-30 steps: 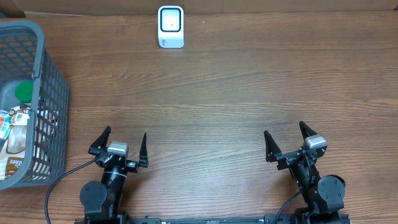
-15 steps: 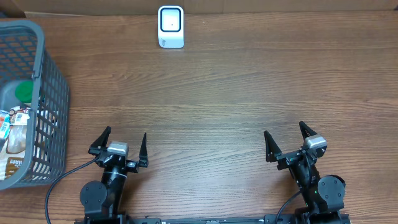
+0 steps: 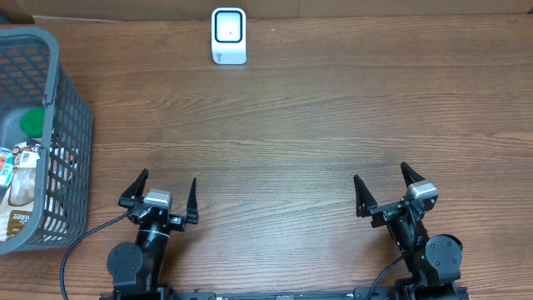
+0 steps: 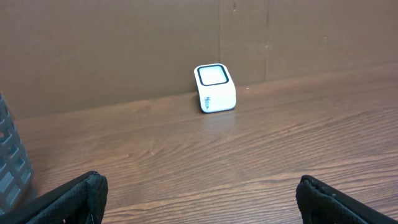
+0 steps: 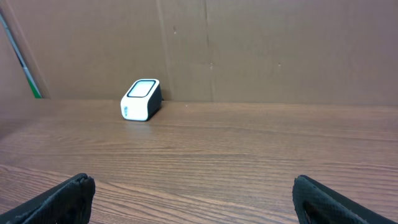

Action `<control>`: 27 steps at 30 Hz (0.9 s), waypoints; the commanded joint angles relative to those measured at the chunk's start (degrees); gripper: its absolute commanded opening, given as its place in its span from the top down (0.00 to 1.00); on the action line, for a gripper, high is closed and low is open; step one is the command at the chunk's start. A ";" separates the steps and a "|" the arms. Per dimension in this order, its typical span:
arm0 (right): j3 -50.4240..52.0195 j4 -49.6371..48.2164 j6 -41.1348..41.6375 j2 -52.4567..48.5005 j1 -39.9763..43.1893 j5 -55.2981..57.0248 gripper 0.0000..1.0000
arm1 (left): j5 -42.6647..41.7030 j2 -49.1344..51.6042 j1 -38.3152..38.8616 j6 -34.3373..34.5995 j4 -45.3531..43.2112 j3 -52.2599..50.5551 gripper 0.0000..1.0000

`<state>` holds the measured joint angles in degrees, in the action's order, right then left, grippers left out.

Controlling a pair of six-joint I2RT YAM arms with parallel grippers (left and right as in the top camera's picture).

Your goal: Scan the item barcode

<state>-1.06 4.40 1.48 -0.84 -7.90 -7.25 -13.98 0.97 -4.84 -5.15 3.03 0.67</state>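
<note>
The white barcode scanner [image 3: 229,36] with a dark-rimmed window stands at the table's far edge; it also shows in the left wrist view [image 4: 216,88] and the right wrist view [image 5: 141,99]. Packaged items lie in the grey basket [image 3: 73,117] at the left: one with a green lid [image 3: 32,122] and a printed packet [image 3: 21,187]. My left gripper [image 3: 167,180] [image 4: 200,186] is open near the front edge, nothing between its fingers. My right gripper [image 3: 381,173] [image 5: 193,183] is open too, over bare wood at the front right. Both are far from the scanner.
A brown cardboard wall [image 4: 124,43] rises behind the scanner along the table's back. The basket's mesh side [image 4: 9,155] shows at the left edge of the left wrist view. A black cable [image 3: 83,237] runs from the left arm's base.
</note>
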 commanded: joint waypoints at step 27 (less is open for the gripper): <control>0.59 -0.28 -0.04 0.68 0.24 0.07 0.00 | -0.92 -0.70 0.37 -0.31 -0.35 1.38 0.00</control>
<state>-1.06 4.40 1.50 -0.84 -7.90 -7.25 -13.98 0.97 -4.84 -6.15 2.76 0.67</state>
